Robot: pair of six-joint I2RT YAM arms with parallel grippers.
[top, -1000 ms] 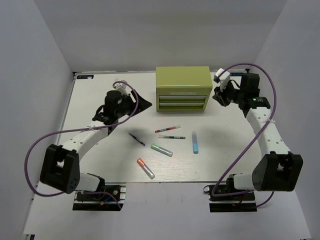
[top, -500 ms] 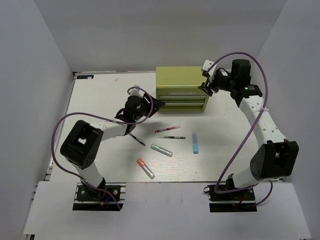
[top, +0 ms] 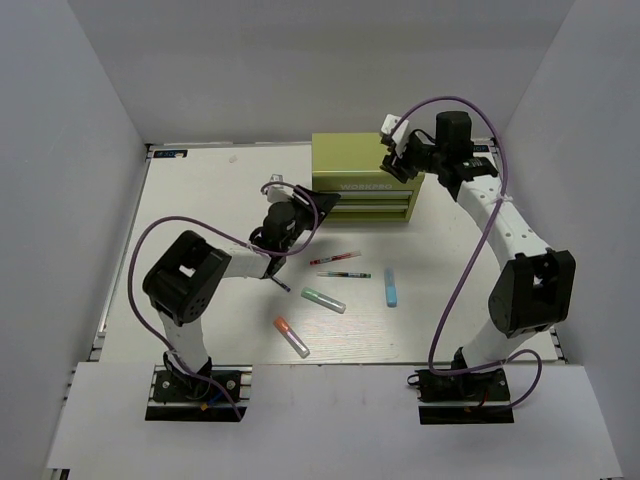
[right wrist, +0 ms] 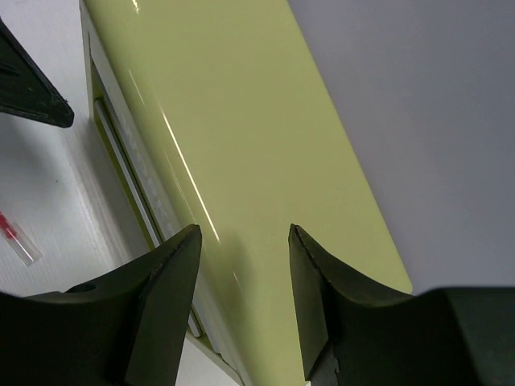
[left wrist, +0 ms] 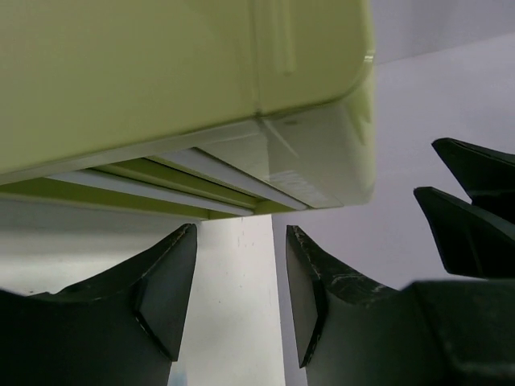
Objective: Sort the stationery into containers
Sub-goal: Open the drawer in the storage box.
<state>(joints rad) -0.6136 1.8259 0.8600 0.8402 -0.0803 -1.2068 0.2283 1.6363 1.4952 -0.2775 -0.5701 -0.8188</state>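
Note:
The olive-green tool chest (top: 365,178) stands at the back middle of the table. My left gripper (top: 326,204) is open and empty at the chest's front left corner, level with the drawers; the left wrist view shows the chest (left wrist: 161,80) close above my open gripper (left wrist: 240,301). My right gripper (top: 395,166) is open and empty over the chest's top right; the right wrist view shows the chest's lid (right wrist: 241,121) under my gripper (right wrist: 245,305). On the table lie a red pen (top: 335,259), green pen (top: 343,274), light-blue marker (top: 390,286), green-capped marker (top: 323,299), orange-capped marker (top: 291,336) and a dark-tipped pen (top: 274,278).
The left forearm (top: 262,245) lies low over the table beside the dark-tipped pen. White walls close in the table at the back and sides. In the right wrist view a left finger (right wrist: 28,88) and the red pen's end (right wrist: 16,237) show at the left edge.
My left gripper has swung right from the table's left part to the chest's front left corner. My right gripper has moved left from beside the chest to above its top.

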